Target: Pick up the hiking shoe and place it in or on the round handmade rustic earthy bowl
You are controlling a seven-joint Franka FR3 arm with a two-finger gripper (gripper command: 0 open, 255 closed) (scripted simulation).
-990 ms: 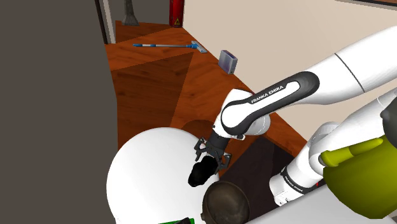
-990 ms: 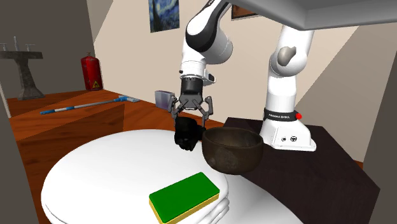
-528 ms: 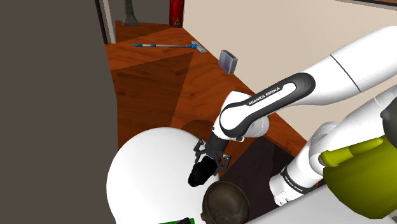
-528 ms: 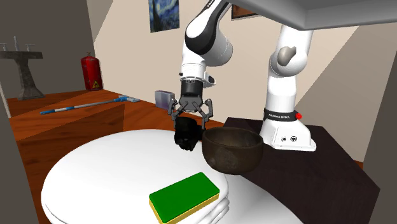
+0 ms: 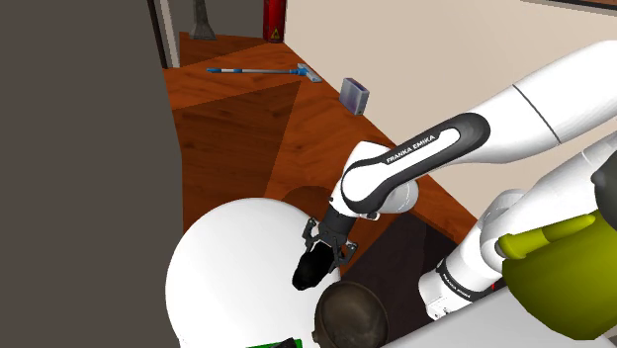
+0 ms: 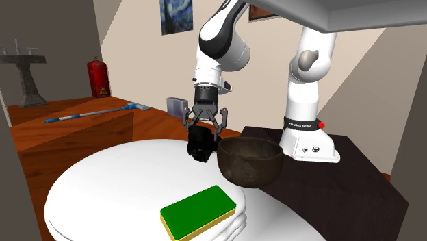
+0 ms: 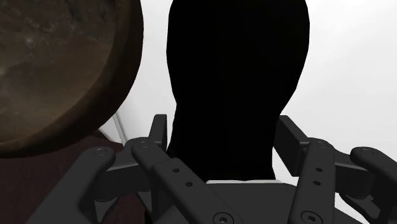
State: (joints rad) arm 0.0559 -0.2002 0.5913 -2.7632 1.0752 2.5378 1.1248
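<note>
One black hiking shoe (image 6: 200, 146) on the white tabletop (image 6: 102, 185) sits clasped in our hand (image 6: 204, 130), long axis running straight on from it, w/ the brown bowl (image 6: 250, 161) just beside.

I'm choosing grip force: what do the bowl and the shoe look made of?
The bowl looks like glazed pottery, perhaps: mottled dark brown with a dull sheen. The shoe is flat, uniform black with no texture, so its material cannot be told.
</note>
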